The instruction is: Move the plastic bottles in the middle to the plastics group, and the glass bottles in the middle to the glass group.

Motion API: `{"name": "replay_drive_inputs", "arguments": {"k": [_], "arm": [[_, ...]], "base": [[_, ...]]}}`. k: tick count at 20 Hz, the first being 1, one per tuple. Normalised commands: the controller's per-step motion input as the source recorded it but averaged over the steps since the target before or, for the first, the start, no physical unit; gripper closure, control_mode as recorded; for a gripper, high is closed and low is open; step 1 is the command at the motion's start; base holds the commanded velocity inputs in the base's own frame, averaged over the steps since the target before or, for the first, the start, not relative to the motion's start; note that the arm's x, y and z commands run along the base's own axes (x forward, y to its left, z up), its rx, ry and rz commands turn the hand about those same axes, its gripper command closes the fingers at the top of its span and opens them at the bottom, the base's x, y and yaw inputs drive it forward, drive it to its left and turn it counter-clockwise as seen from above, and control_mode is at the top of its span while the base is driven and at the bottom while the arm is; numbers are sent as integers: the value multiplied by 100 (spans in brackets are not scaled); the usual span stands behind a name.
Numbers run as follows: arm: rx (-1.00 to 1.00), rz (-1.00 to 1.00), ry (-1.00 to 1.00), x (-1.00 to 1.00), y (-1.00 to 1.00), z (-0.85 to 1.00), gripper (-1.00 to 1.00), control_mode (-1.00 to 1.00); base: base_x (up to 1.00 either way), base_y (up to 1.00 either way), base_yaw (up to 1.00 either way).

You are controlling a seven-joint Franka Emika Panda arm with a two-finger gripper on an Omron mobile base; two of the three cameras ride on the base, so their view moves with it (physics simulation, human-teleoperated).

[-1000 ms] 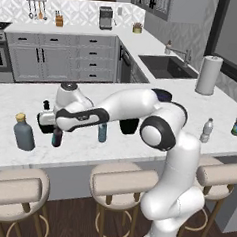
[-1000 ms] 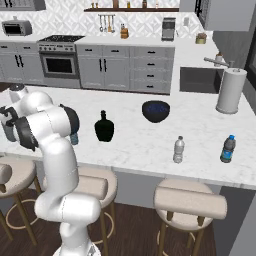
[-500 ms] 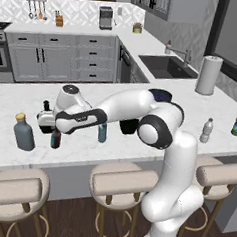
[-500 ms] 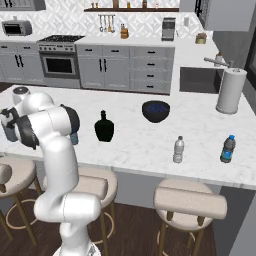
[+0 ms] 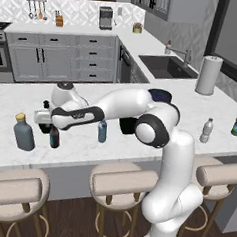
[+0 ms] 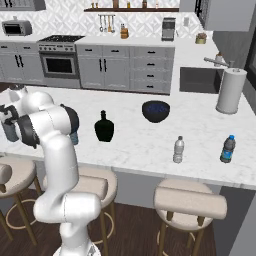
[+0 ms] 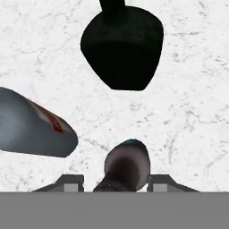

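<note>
My gripper (image 7: 115,181) is open and points down over the far left of the island counter (image 5: 191,113). Between its fingers, under the gripper (image 5: 49,121), stands the slim dark-brown beer bottle (image 7: 127,163) (image 5: 54,137), with a gap to the left finger. Close by are the glass group's grey tan-capped bottle (image 5: 24,133) (image 7: 31,125) and its black flask (image 7: 121,49). The light-blue bottle (image 5: 102,131) and the other black flask (image 6: 104,127) stand mid-counter. The clear bottle (image 6: 178,150) and the deeper blue bottle (image 6: 228,149) stand far right.
A dark blue bowl (image 6: 156,111) sits behind the middle flask. A paper towel roll (image 5: 208,75) stands by the sink (image 5: 166,66) at the back right. Bar stools (image 5: 118,183) line the counter's near edge.
</note>
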Motion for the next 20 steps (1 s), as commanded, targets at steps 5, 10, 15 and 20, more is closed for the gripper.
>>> {"name": "replay_drive_inputs", "arguments": {"k": [5,10,15,20], "arm": [[-2,3,0,-7,-15,15,-100,-100],[0,3,0,-3,-18,40,-100,-100],[-1,0,0,-24,-48,42,-100,-100],[0,6,0,-35,-85,17,-100,-100]], "base": [[0,0,0],[0,0,0],[0,0,0],[0,0,0]]}}
